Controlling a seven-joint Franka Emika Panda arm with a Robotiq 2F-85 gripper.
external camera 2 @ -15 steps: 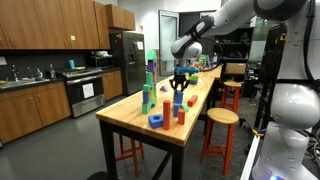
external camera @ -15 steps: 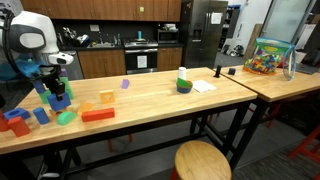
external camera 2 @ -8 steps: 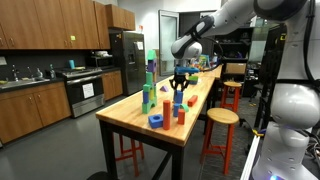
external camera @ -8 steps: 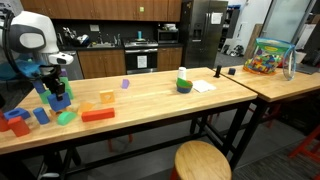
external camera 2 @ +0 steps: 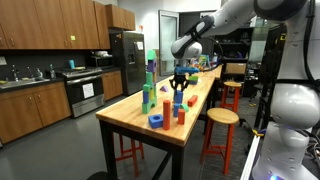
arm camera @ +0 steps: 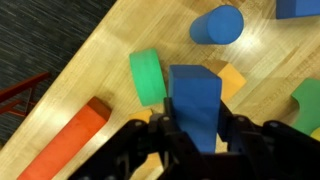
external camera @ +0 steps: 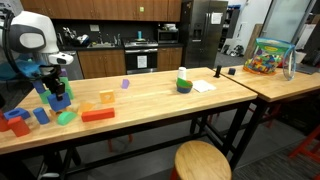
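My tool (arm camera: 195, 128) is clenched on a blue block (arm camera: 193, 88). One finger presses each side face, and the block stands upright between them in the wrist view. I cannot tell from any view whether the block rests on the wood or hangs just above it.

Right behind it an orange block (arm camera: 234, 80) peeks out, partly covered by the blue one. Whether the two touch is not clear to me. Just beside the blue block sits a green half-round block (arm camera: 147, 75). Farther out a blue cylinder (arm camera: 217, 24) stands apart from the green block. A long red-orange block (arm camera: 72, 138) lies near the counter's edge, clear of the tool's fingers.

In an exterior view the tool hangs over one end of the counter (external camera: 150, 100), among this cluster of blocks. Along the wood away from it come a purple block (external camera: 125, 84), then a green bowl (external camera: 185, 87) with something white standing behind it, just beside a sheet of paper (external camera: 204, 86). A tall stack of green and blue blocks (external camera 2: 150, 85) rises near the tool in an exterior view.
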